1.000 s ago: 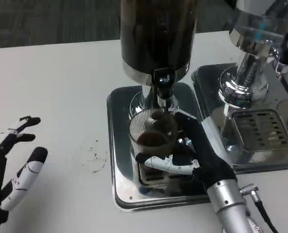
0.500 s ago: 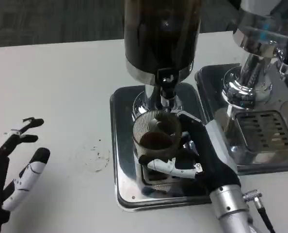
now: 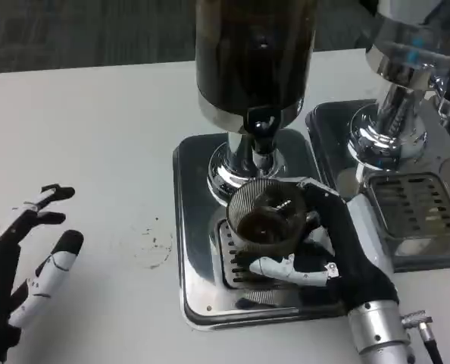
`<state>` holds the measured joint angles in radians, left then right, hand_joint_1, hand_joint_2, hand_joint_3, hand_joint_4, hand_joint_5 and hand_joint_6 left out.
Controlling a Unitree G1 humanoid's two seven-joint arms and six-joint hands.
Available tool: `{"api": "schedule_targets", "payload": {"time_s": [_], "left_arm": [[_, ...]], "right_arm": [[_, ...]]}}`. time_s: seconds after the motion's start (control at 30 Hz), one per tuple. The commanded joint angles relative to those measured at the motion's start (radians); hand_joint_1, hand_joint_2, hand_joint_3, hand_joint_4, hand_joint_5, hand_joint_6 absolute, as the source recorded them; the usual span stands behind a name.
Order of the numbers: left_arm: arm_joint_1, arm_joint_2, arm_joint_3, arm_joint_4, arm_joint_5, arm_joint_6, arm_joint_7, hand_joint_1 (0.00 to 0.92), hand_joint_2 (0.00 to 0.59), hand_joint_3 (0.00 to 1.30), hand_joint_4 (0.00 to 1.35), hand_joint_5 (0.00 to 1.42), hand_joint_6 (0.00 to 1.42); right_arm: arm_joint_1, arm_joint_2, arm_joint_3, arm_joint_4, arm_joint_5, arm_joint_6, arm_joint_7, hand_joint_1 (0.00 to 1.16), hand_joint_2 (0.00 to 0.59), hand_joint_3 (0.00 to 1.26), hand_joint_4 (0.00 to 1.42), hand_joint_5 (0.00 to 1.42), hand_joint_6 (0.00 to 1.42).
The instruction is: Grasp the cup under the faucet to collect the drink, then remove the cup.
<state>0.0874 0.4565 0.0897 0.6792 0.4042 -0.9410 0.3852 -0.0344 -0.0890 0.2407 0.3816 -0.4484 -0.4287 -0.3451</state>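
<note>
Fingers of the left hand [image 3: 24, 265] fan apart above the white table [image 3: 89, 144] at the far left, palm turned inward, holding nothing and touching nothing. A few dark specks mark the table surface just right of it.

At the middle, the dark cylindrical drink dispenser [image 3: 254, 57] stands on a chrome pedestal over a square polished-steel drip tray [image 3: 195, 227], its small black faucet [image 3: 261, 125] pointing down at the front. The ribbed clear glass cup [image 3: 267, 214], with dark drink in its bottom, sits low over the tray's slotted grate, just in front of the faucet (slightly toward the camera from the spout).

The right hand [image 3: 327, 246] reaches in from the lower right, silver forearm angled up and leftward. Its fingers curl around the cup's right and near sides, gripping it.

Farther right, a second chrome dispenser [image 3: 407, 68] stands on its own steel tray [image 3: 407, 205] with a slotted grate. Grey carpet lies beyond the table's far edge.
</note>
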Motion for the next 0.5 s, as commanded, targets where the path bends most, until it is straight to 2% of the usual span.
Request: {"api": "schedule_targets", "payload": {"time_s": [0.03,0.23,0.5], "left_arm": [[-0.005,0.005,-0.019,0.003,0.024,0.001,0.004,0.000,0.209,0.33,0.18,0.38,0.21],[-0.011,0.006,-0.027,0.007,0.018,0.002,0.001,0.000,0.209,0.33,0.17,0.37,0.21],[-0.012,0.007,-0.035,0.010,0.019,0.001,-0.002,0.000,0.209,0.34,0.17,0.37,0.21]], "right_arm": [[0.018,0.003,-0.016,-0.056,0.006,-0.013,-0.011,0.97,0.112,0.63,0.71,0.76,0.82],[0.054,-0.006,-0.030,-0.123,0.021,0.008,0.022,0.97,0.112,0.65,0.74,0.79,0.86],[0.073,-0.001,-0.042,-0.161,0.020,0.016,0.039,0.97,0.112,0.65,0.76,0.79,0.87]]}}
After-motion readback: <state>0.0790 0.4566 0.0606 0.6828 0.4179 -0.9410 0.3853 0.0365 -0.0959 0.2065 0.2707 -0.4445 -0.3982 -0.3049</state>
